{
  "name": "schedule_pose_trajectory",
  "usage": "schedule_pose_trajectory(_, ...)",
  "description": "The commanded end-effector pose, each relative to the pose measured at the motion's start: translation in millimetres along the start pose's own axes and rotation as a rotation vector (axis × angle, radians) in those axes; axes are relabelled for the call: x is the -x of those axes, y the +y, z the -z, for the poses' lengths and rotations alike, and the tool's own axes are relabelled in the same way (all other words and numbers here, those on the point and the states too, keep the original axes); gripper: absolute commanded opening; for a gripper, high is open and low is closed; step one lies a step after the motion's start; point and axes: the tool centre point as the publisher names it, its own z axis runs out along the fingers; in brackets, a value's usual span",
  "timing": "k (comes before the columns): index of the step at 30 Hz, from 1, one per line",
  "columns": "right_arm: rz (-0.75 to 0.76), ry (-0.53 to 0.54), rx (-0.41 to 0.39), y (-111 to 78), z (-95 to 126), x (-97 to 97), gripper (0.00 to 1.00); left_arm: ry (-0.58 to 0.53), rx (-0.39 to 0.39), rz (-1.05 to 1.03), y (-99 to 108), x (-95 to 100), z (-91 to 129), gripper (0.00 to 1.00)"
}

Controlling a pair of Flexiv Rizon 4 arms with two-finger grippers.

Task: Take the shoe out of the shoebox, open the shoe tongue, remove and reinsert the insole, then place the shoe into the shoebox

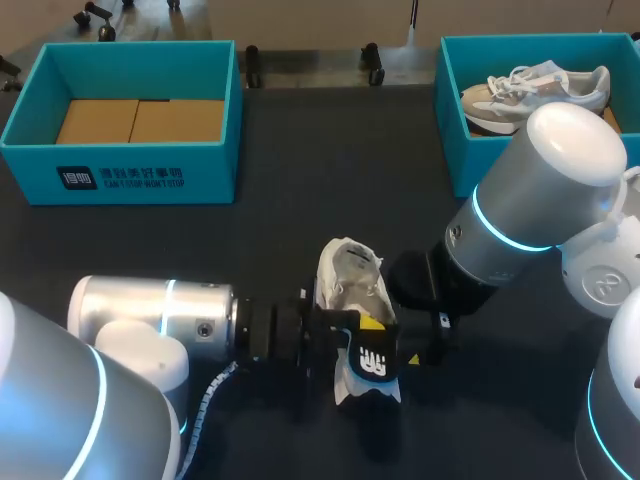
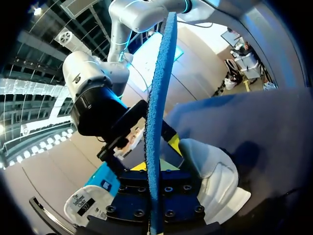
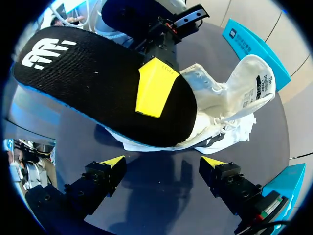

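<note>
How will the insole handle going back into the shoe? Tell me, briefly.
Probably light and thin: the insole shows only a narrow blue edge in the left wrist view. Likely springy rather than limp: clamped by the left tool, it stands out nearly straight. Its woven black top looks grippy, so it may drag inside the shoe.

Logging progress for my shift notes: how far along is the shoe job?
Done: the shoe is out on the table, tongue open, and its insole is out. In hand: the left gripper holds the insole; the right gripper is open. Left: reinsert, then box the shoe.
</note>
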Motion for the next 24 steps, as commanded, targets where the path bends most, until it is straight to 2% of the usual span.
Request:
schedule_pose_trajectory(1,0.000,-0.003,0.000,0.2,-1,-1.3,1.00,-0.005,0.018,-0.014,8,-0.4,-3,0.00)
schedule_pose_trajectory(10,0.000,-0.003,0.000,0.2,-1,-1.3,1.00,-0.017,0.051,-0.020,18,3.5,-4,0.00)
schedule_pose_trajectory(21,0.000,-0.003,0.000,0.2,-1,-1.3,1.00,-0.025,0.047,0.029,15,4.9,2,0.00)
schedule_pose_trajectory(22,0.000,-0.003,0.000,0.2,-1,-1.3,1.00,-0.026,0.044,0.033,14,5.2,3,0.14)
schedule_pose_trajectory(24,0.000,-0.003,0.000,0.2,-1,-1.3,1.00,-0.026,0.042,0.035,12,5.3,4,0.17)
